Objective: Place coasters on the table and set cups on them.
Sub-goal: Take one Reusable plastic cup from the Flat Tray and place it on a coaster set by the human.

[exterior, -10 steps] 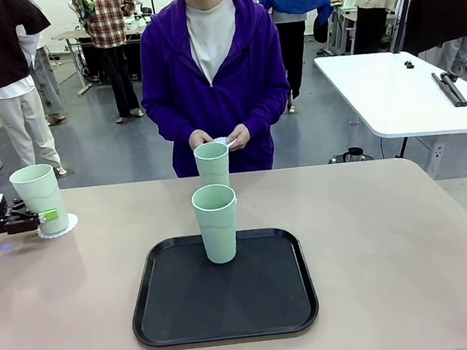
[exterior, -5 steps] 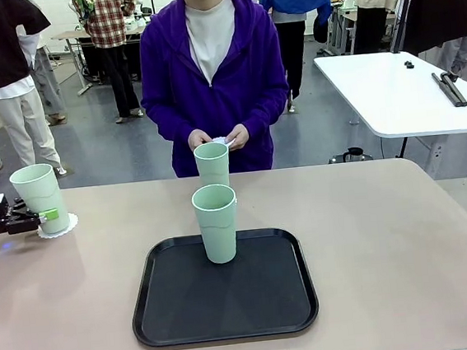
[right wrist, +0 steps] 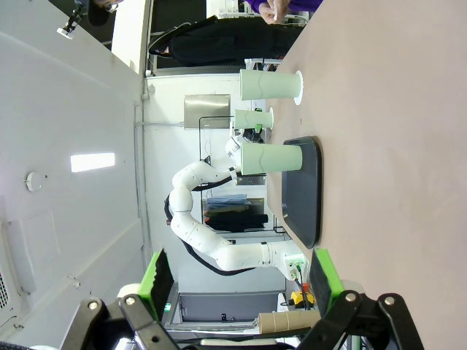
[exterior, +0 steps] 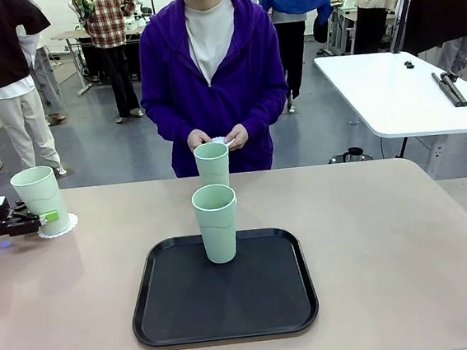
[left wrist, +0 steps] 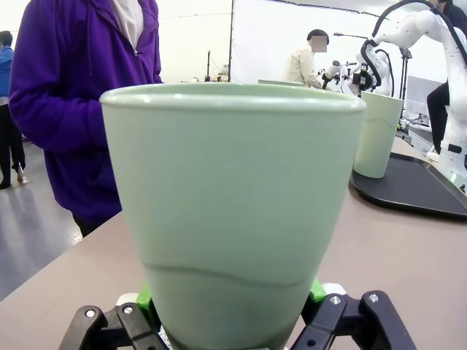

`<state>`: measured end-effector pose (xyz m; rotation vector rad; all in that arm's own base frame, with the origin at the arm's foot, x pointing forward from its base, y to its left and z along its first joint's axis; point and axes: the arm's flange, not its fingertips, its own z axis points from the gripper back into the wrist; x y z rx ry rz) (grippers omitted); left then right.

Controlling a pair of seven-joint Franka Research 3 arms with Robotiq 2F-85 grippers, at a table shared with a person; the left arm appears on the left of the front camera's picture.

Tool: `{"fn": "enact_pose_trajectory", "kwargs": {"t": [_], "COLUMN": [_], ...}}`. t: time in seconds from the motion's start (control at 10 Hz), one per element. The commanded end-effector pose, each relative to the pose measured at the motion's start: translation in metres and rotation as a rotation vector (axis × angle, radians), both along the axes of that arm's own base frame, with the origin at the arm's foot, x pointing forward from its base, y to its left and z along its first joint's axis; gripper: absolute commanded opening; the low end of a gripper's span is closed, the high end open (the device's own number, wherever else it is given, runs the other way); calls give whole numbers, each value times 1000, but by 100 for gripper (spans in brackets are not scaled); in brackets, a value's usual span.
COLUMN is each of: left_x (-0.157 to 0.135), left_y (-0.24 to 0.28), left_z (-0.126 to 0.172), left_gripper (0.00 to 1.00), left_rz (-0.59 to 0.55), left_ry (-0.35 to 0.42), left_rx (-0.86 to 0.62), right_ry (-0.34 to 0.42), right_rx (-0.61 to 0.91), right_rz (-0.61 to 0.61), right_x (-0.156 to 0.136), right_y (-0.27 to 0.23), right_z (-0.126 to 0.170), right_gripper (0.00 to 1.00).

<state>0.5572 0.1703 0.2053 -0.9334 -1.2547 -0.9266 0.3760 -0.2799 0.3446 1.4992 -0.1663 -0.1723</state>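
in the right wrist view the right gripper (right wrist: pixel 241 284) is seen closest to the camera. its green-padded fingers (right wrist: pixel 157 277) are spread wide and nothing is held between them. the beige-pink table (exterior: pixel 388 234) is seen stretching away beyond it.

on the near middle of that table a black tray (exterior: pixel 172 313) is laid flat. one mint-green cup (exterior: pixel 216 224) is stood upright on the tray's far half, well apart from both grippers.

farther back, at the table's left edge, a second cup (exterior: pixel 41 199) is stood upright on a scalloped white coaster (exterior: pixel 65 228), whose rim is shown around the cup's base. the left gripper (left wrist: pixel 230 293) is held low at that edge, and the second cup is set between its fingers. in the left wrist view a green pad is seen at either side of the cup's lower wall. it cannot be told whether the pads are pressed against the wall or stand just off it.

beyond the tray, near the far edge, a third cup (exterior: pixel 212 162) is stood upright. its lower part is hidden behind the tray's cup in the front view. in the right wrist view another coaster (right wrist: pixel 300 84) is shown under its base.

at the far side a person in a purple hooded top (exterior: pixel 166 74) is stood. one hand (exterior: pixel 200 138) and the other hand (exterior: pixel 238 134) are held together just above the third cup's rim, and a small white thing (exterior: pixel 223 141) is pinched between them. what it is cannot be told.

a white table (exterior: pixel 399 93) is seen farther off at the right.
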Motion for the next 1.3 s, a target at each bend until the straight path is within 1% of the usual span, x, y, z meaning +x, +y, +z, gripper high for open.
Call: {"fn": "enact_pose_trajectory", "kwargs": {"t": [0.0,0.2,0.6,0.9,1.2], "left_x": [5,4,2,0,-4], "left_y": [4,4,7,9,10], "left_z": [-2,-3,7,11,13], "left_gripper": [100,100,100,100,100], "left_rz": [-3,-7,-6,-7,-27], "left_ry": [-4,10,25,51,99], "left_rx": [-1,6,60,115,163], "right_ry": [-1,-1,-1,-1,-1], "right_rx": [4,4,4,4,4], "right_rz": [2,2,2,2,2], "right_x": [0,0,0,0,0], "right_y": [0,0,0,0,0], "right_z": [1,1,1,1,1], "right_gripper": [100,100,100,100,100]}}
